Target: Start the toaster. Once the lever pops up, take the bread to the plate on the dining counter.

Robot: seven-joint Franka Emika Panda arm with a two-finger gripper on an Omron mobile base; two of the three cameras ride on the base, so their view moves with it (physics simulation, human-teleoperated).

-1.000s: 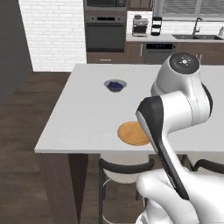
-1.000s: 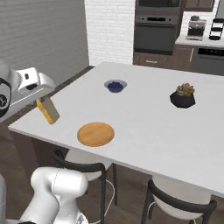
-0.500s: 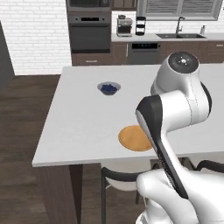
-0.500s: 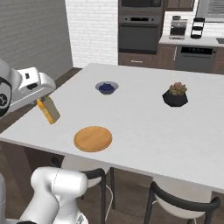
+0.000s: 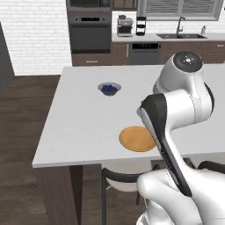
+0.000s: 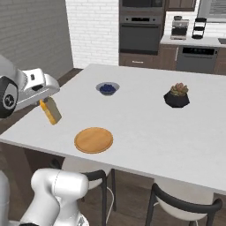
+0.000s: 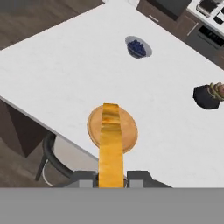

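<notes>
Now gripper [image 7: 111, 178] pinches bread [image 6: 50, 111] tight between two fingers, slice hanging in air, tilted. Bread up off dining counter [image 6: 145, 128], near plate [image 6: 93, 140] but off to its side (hand view looks down slice onto plate). Blue bowl [image 6: 107, 88] far past plate. Black plant pot [image 6: 176, 96] far from plate too.

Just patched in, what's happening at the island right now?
The arm's hand is shut on the bread, a toasted slice hanging on edge in the air at the near left side of the dining counter. The orange plate sits bare near the counter's front edge, with the slice not yet set on it. In the hand view the slice lines up over the plate. A blue bowl and a potted plant sit farther back.
</notes>
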